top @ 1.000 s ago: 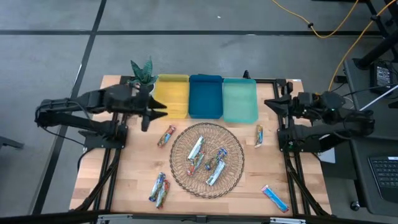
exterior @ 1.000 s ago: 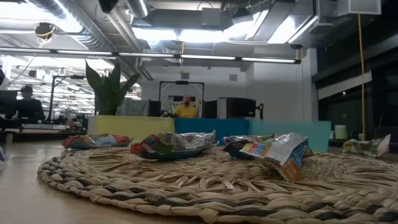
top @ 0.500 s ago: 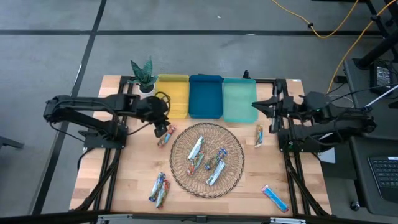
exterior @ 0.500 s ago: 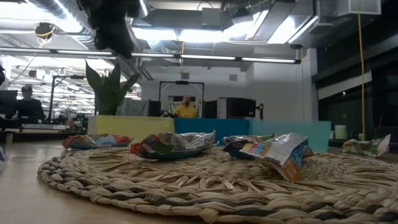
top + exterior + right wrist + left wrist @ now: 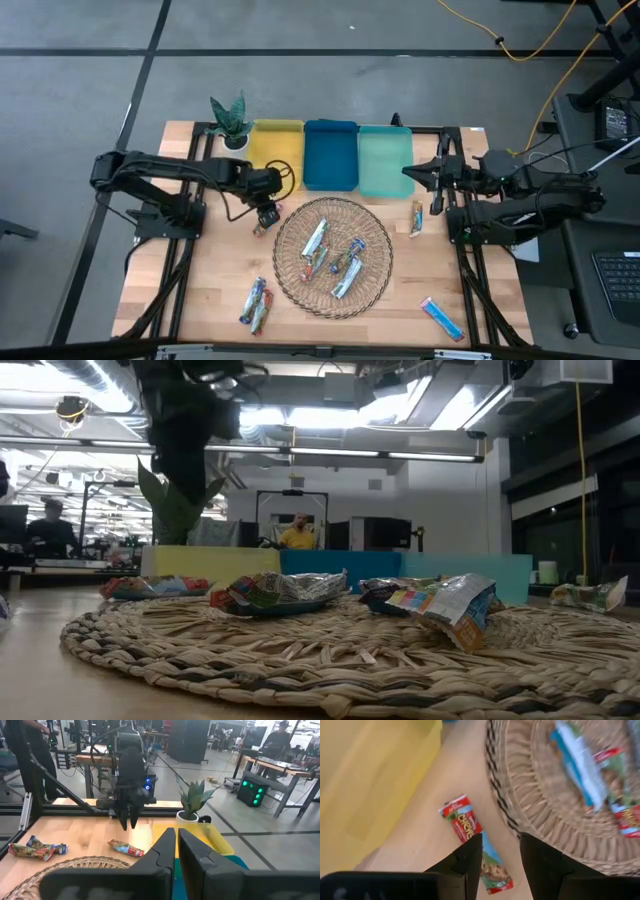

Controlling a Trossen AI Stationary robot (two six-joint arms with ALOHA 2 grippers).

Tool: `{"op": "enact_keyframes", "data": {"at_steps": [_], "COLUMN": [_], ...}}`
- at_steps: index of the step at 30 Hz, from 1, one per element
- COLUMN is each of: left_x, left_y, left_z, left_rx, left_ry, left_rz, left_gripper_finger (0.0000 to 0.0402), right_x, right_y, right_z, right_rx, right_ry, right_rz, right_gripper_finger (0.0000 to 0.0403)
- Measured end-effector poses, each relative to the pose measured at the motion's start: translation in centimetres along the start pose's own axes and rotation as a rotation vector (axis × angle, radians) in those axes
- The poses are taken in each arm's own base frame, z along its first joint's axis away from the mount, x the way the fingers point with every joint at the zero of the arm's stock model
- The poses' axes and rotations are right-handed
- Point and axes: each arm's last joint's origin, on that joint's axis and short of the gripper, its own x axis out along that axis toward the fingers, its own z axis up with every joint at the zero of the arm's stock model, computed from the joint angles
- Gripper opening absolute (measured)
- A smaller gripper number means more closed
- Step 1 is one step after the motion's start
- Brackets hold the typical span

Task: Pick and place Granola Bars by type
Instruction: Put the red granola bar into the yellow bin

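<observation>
L hand [image 5: 265, 212] hovers over the red bar [image 5: 474, 841], fingers [image 5: 465, 866] parted w/ a gap between them, nothing gripped; the bar shows thru that gap in the L wrist view, directly under the hand. Wrapper reads "CHEWY" in white on red; rest of the print too small to read. The bar's long axis runs diagonal on the bench [image 5: 200, 290], one end toward the yellow tray [image 5: 277, 150], other end toward the bench's front L. It lies flat betw. the tray and the basket rim, touching neither.

R hand [image 5: 412, 171] is closed, empty, held above the teal tray's [image 5: 385, 160] near corner. Just beyond it on the bench lies a tan-green bar [image 5: 416, 218], long axis roughly running away from the trays.

Inside the basket, near the L hand: several silver/blue-green bars [image 5: 316, 240], mostly slanted the same way. Well away from the L hand, at the bench's front edge: a pair of bars [image 5: 255, 304] side by side, slanted. Far from both hands, front R corner: blue bar [image 5: 441, 318], diagonal. No print legible on any of these.

Blue tray [image 5: 330, 155] sits betw. yellow and teal. Plant [image 5: 229, 118] stands beside the yellow tray.
</observation>
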Motion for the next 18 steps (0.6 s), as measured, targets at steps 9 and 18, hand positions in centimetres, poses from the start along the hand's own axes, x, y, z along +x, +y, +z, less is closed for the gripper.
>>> {"op": "enact_keyframes", "data": {"at_steps": [9,18], "left_x": [3.6,5.7], "left_y": [-0.7,-1.0], "left_z": [-0.1,-0.3], "left_rx": [0.022,0.026], "left_ry": [0.134,0.203], "left_rz": [0.067,0.108], "left_gripper_finger": [0.0127,0.0205], "right_x": [0.0,0.0], "right_y": [0.0,0.0], "right_z": [-0.1,-0.2], "right_rx": [-0.005,-0.002], "right_ry": [0.012,0.016], "right_rz": [0.001,0.001], "right_gripper_finger": [0.0026,0.0026]}}
